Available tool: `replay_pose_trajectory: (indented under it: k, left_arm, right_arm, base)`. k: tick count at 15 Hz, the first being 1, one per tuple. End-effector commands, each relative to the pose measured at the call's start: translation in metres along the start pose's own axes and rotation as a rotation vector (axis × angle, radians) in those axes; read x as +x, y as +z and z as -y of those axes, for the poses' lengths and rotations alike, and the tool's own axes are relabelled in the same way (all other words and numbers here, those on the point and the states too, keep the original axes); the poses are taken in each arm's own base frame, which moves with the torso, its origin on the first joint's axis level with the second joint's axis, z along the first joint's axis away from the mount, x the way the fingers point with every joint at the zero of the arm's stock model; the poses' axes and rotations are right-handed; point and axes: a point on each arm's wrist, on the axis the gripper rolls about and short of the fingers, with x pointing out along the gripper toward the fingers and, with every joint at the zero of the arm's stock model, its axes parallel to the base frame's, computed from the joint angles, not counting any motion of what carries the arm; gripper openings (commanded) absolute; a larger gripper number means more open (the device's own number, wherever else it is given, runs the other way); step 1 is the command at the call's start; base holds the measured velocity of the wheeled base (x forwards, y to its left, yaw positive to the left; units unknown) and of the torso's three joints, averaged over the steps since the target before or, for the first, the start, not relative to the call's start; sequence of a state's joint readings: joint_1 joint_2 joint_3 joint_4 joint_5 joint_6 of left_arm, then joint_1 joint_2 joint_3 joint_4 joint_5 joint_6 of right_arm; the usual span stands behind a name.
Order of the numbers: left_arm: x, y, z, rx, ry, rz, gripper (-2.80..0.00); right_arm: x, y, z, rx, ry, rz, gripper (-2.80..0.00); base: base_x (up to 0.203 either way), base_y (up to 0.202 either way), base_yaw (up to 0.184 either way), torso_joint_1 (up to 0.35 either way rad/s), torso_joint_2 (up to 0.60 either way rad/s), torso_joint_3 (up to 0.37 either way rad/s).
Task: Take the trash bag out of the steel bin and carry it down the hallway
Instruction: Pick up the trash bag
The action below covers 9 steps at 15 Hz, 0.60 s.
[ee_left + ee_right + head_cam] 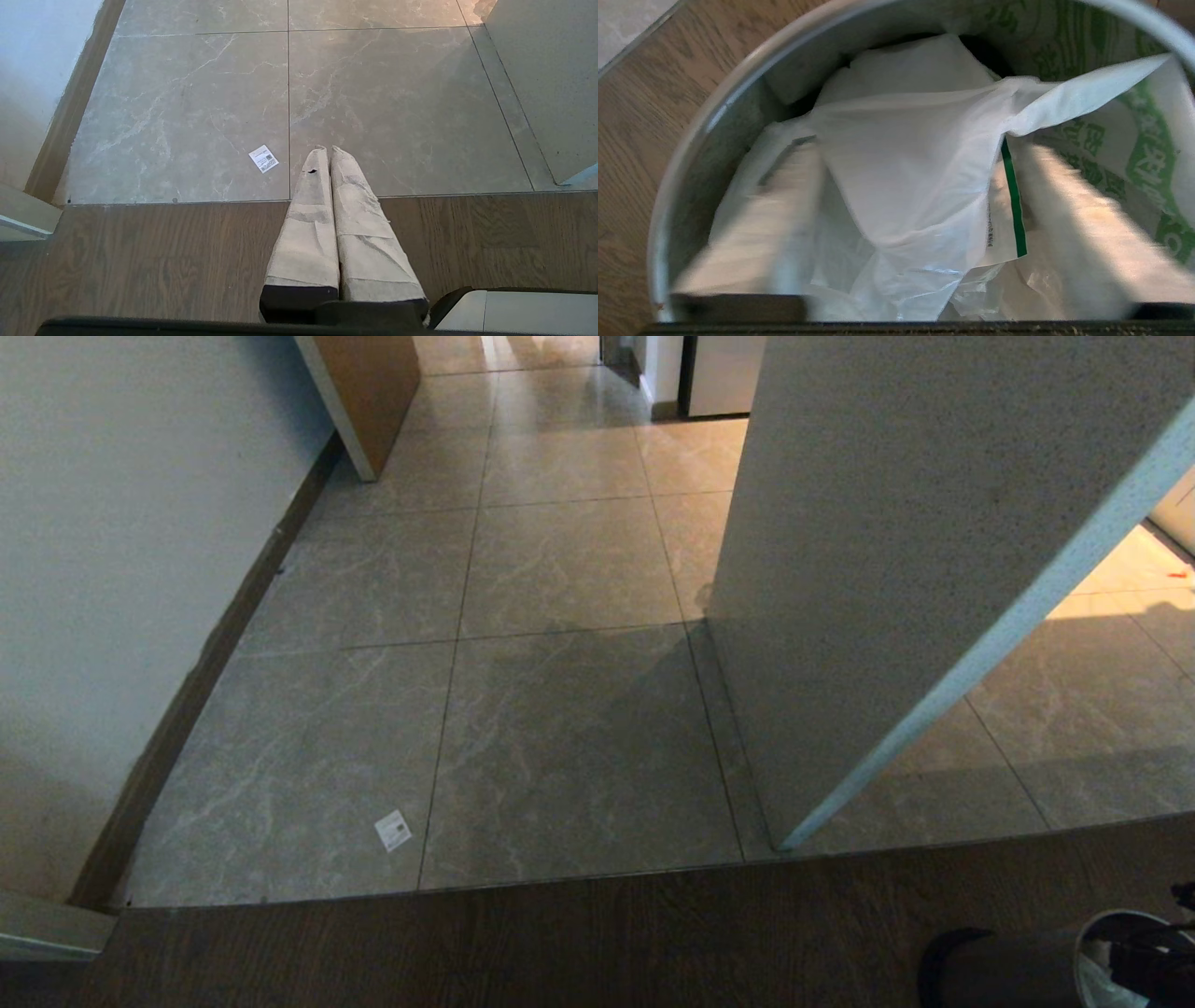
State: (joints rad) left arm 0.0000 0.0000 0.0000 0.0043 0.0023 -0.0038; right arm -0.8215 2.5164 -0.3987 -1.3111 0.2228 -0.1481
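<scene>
The right gripper [896,163] reaches down into the steel bin [682,154], its fingers [1069,214] spread wide apart on either side of a bunched fold of the trash bag [906,172], not yet pinching it. The bag lies crumpled inside the bin, at the near right on wood flooring [467,943]. The left gripper [326,149] hangs pressed together over the tiles [196,116].

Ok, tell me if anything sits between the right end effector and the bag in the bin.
Nothing visible does. The right end effector is inside the steel bin, fingers apart either side of the trash bag.
</scene>
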Motion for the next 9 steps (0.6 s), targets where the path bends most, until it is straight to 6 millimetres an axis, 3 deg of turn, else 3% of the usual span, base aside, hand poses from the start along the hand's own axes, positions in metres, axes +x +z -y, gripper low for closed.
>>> replay_pose_trajectory:
  k: [1, 6, 9]
  left_arm:
    - [0.0, 0.0, 0.0, -0.001, 0.001, 0.0, -2.8]
    - [0.0, 0.0, 0.0, -0.001, 0.001, 0.0, -2.8]
    - [0.0, 0.0, 0.0, -0.001, 0.001, 0.0, -2.8]
  right_arm:
    - [0.0, 0.0, -0.001, -0.005, 0.003, 0.001, -2.8]
    - [-0.009, 0.002, -0.005, -0.013, 0.01, 0.004, -2.8]
    - [-0.028, 0.01, -0.011, -0.024, 0.019, 0.028, -2.8]
  base:
    - [0.0, 0.0, 0.0, 0.0, 0.0, 0.0]
    - [0.0, 0.0, 0.0, 0.0, 0.0, 0.0]
    - [0.0, 0.0, 0.0, 0.0, 0.0, 0.0]
